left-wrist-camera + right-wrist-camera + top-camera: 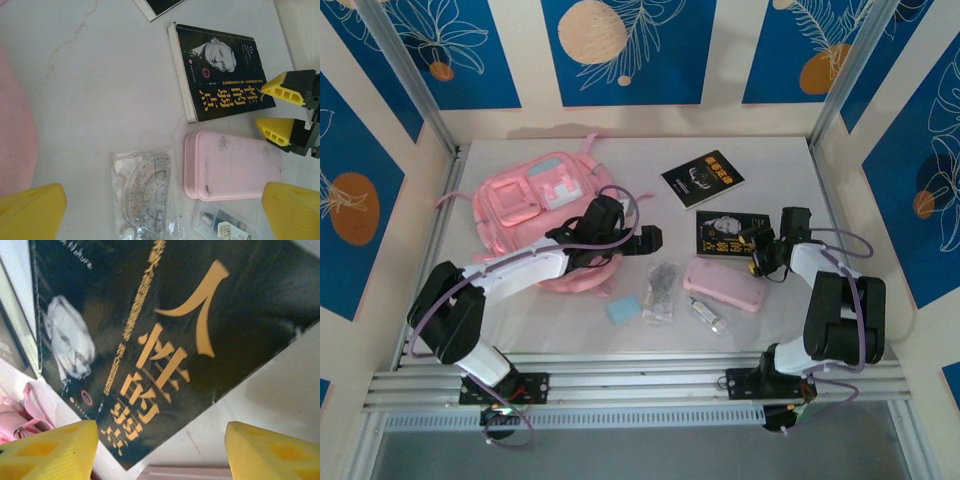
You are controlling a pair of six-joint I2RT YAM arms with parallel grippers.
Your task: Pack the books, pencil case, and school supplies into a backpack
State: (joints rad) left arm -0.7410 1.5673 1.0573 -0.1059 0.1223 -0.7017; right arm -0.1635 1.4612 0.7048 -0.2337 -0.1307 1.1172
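left gripper hung wide open beside the pink backpack, right gripper was open around a corner of a black book, book lay flat by the pink pencil case, other book lay farther back

A pink backpack lies at the far left of the bench, and the left arm reaches across its near right edge with the left tool just past the fabric. To the right lie two black books, the far book and the near book, with the right tool at the near book's right edge. Nearer the arms lie the pink pencil case, a clear bag, a light blue pad and a small tube.
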